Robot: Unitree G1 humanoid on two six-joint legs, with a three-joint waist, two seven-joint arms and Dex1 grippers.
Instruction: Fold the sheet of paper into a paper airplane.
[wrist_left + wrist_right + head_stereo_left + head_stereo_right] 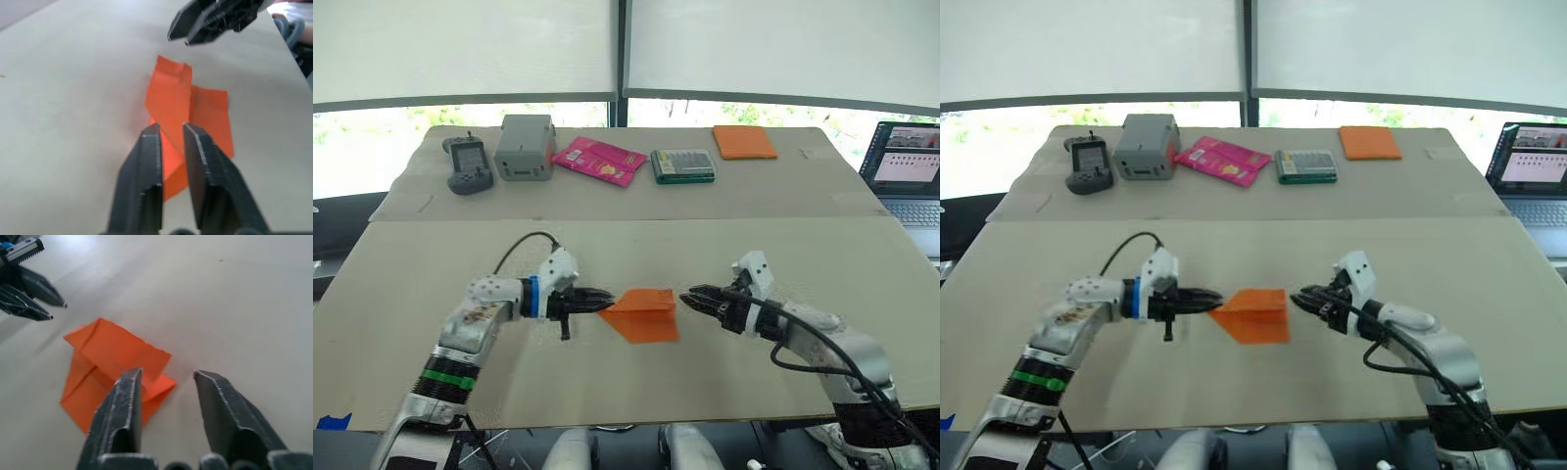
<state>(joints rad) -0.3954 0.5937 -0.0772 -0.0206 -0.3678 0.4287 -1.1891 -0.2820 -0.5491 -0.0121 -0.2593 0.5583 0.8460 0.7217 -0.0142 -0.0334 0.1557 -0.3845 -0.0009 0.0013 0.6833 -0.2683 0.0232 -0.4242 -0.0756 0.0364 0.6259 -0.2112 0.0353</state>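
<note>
The sheet of paper [644,315] lies flat on the tan table [509,392] between my two grippers. It is bright orange and folded into a pointed wedge with layered flaps, its tip towards my left. My left gripper [607,300] hovers at that tip, open by a narrow gap and holding nothing. The left wrist view shows the paper [171,103] beyond and under its fingers [149,147]. My right gripper [686,297] sits just off the paper's blunt right edge, open wider and empty. The right wrist view has that edge of the paper [112,352] by one finger [124,401].
Along the table's far side stand a handheld controller [468,163], a grey box [526,147], a pink packet [599,160], a green-edged case [682,164] and a small orange pad [744,141]. An open laptop [906,166] is at the far right.
</note>
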